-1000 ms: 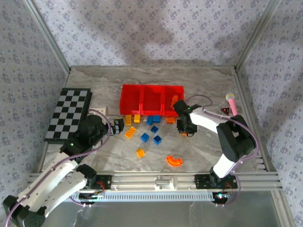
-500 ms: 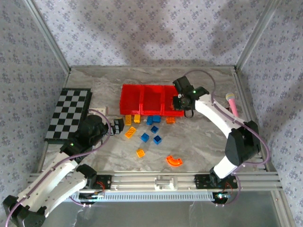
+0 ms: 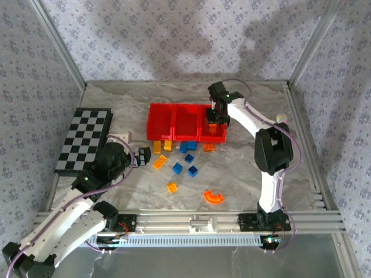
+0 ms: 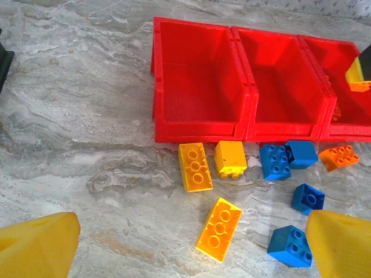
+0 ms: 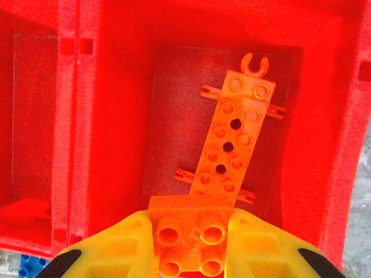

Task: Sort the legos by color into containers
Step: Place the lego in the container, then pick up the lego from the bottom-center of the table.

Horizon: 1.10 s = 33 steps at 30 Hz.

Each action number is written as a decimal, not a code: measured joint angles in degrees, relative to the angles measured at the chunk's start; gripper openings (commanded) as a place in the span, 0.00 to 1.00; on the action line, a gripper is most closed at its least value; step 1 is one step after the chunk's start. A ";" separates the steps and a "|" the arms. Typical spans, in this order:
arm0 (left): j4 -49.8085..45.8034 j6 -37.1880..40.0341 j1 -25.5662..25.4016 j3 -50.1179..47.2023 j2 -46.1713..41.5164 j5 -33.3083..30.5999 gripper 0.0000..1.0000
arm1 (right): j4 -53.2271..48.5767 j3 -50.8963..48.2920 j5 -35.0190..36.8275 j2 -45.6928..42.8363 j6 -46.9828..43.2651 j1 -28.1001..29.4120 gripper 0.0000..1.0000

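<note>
1. The right gripper (image 5: 188,246) is clamped on a small orange brick (image 5: 188,234), a finger on each side.
2. Straight below lies the rightmost red bin (image 5: 342,145).
3. A long orange plate (image 5: 235,136) rests on the bin's floor, its long axis running away from the fingers.
4. Letting go here should likely drop the brick in.
5. The left gripper (image 3: 143,156), jaws apart and empty, sits by the loose table bricks (image 4: 219,229), well apart from that bin.
</note>
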 measured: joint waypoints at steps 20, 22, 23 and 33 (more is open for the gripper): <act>-0.09 0.00 0.00 0.00 -0.17 0.22 1.00 | -1.77 0.87 -2.38 -2.25 -1.38 0.50 0.58; -0.20 -0.02 0.00 0.00 -0.35 0.50 1.00 | -1.90 -2.82 -2.05 -7.13 -1.36 1.95 0.60; -0.24 -0.04 0.00 0.00 -0.48 0.52 1.00 | -1.99 -4.83 -1.86 -9.84 -1.33 2.86 0.61; 0.63 -0.92 -0.07 -0.63 -3.43 3.48 1.00 | -6.47 -24.00 1.18 -33.81 2.01 16.22 0.70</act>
